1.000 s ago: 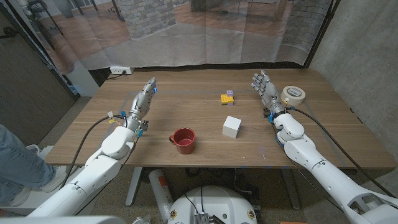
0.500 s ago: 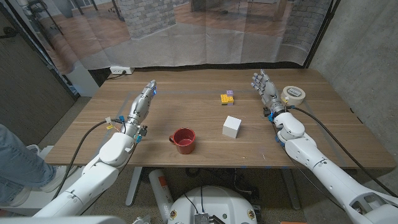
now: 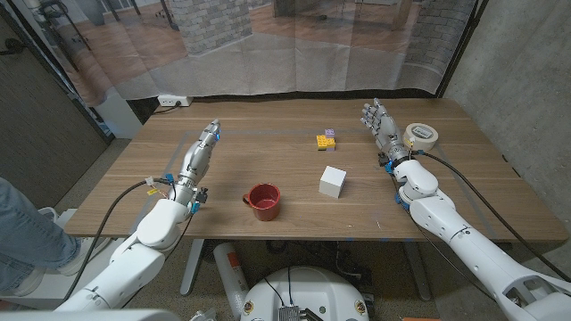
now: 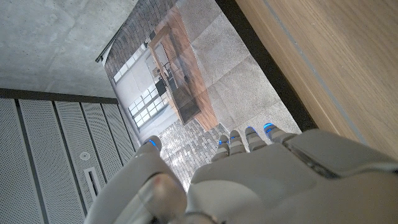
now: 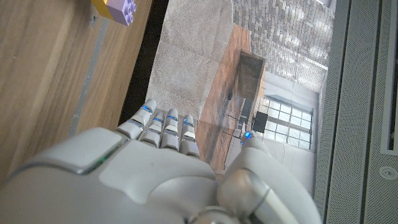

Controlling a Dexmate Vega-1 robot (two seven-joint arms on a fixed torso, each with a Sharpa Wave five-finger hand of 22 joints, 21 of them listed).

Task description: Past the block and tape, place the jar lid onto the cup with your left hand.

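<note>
Cup [image 3: 263, 201], a round red mug with a small handle, sits on the wooden desk [image 3: 268, 152] near its front edge. A white cube block [image 3: 333, 181] stands to its right, small yellow and purple toy bricks [image 3: 326, 140] beyond. A pale tape roll [image 3: 420, 135] lies just beside the right robot hand [image 3: 380, 127]. The left robot hand [image 3: 201, 152] holds nothing, fingers stretched out straight; the right's are likewise extended and empty.

Toy bricks [image 5: 119, 7] cut off by right wrist picture's edge.
</note>
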